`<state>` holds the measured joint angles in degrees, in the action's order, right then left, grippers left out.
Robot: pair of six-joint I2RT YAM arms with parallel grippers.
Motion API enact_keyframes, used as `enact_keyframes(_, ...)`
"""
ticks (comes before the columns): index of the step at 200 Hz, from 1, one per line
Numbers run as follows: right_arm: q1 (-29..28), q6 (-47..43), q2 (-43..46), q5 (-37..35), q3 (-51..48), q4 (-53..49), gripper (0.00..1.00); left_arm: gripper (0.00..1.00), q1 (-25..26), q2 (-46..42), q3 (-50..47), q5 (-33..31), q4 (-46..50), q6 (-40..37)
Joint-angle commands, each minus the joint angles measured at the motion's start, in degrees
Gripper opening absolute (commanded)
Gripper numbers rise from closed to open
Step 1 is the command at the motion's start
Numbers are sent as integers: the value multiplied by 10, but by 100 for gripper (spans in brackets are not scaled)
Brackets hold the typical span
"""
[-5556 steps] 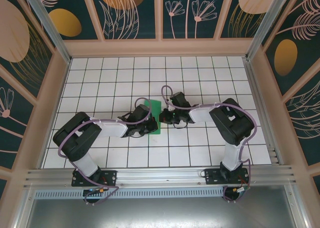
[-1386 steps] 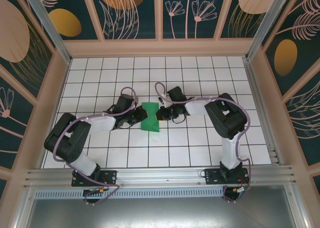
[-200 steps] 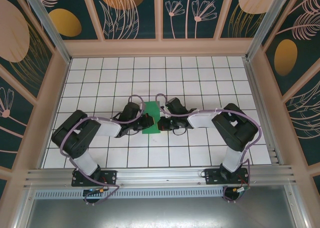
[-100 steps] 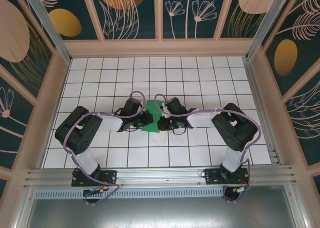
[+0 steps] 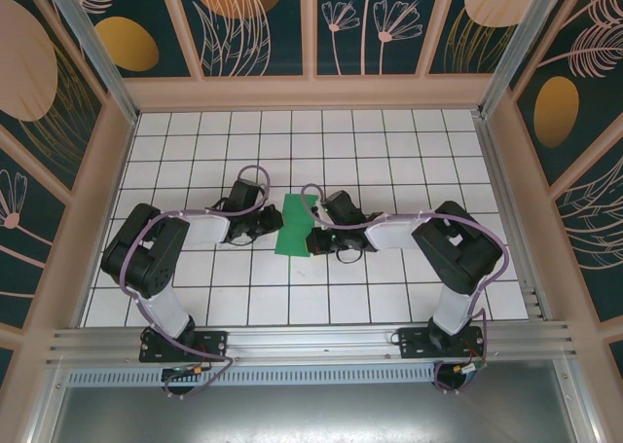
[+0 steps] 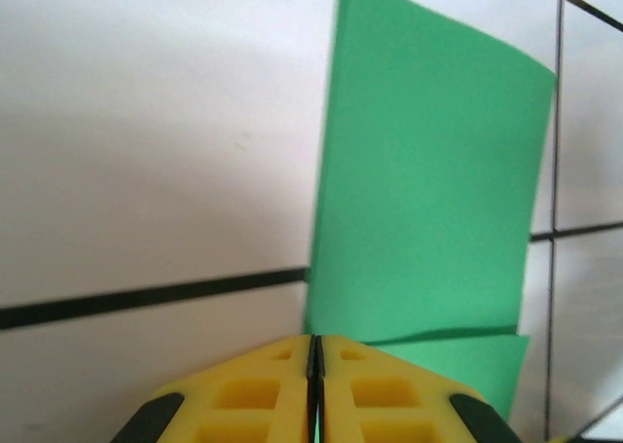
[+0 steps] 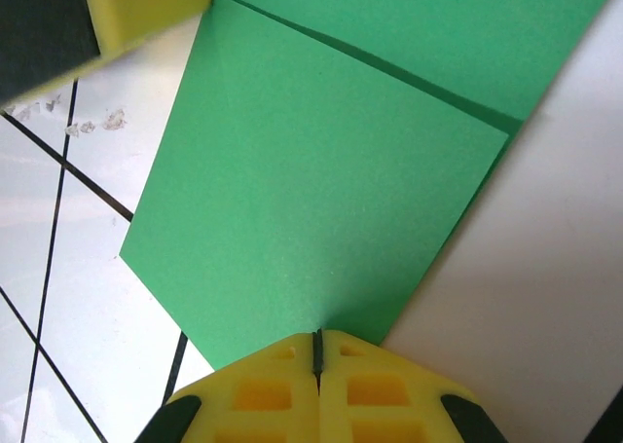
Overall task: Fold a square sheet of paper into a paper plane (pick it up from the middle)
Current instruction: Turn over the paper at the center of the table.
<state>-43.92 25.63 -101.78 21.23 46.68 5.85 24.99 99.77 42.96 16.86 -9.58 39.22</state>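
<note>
The square sheet of paper (image 5: 295, 227) is bright green and lies folded into a narrow two-layer shape on the white grid table (image 5: 389, 141), between my two grippers. In the left wrist view its upper layer (image 6: 428, 190) is the flap at the near end, lying over the lower one. My left gripper (image 5: 274, 226) (image 6: 313, 341) is slightly open, with its tips at the sheet's left edge. My right gripper (image 5: 312, 234) (image 7: 318, 336) is shut, its tips over the sheet (image 7: 321, 200) at the right edge. The left fingers (image 7: 146, 10) show beyond the sheet's far side. A paper plane is out of view.
Patterned walls (image 5: 311, 34) close in the table at the back and sides. An aluminium rail (image 5: 311, 341) runs along the near edge by the arm bases. Both arms reach inward to the table's middle.
My left gripper has drawn back to the left, off the sheet. The raised pointed flap of half a second ago now lies down over the lower layer. The right gripper has stayed put.
</note>
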Motion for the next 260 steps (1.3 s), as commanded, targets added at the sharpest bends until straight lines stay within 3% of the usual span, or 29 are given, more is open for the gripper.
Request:
enact_keyframes(1,4,-22,-10,-41,-42,-105,0,13,-27,18,18,-82,51,-36)
enact_keyframes(45,4,-43,24,-28,-61,-118,0,16,-28,0,43,-77,64,-45)
enact_keyframes(76,7,-5,93,-7,-49,-83,0,32,-28,-63,12,-46,40,-8)
enact_keyframes(125,55,68,152,-28,-53,5,34,66,-23,-159,-68,-10,-19,80)
enact_keyframes(147,70,61,128,-18,-49,13,42,78,-17,-197,-98,1,-42,106)
enact_keyframes(197,73,27,60,27,-23,26,41,98,16,-230,-133,25,-91,135)
enact_keyframes(260,74,21,31,53,-18,50,30,99,51,-192,-137,42,-140,165)
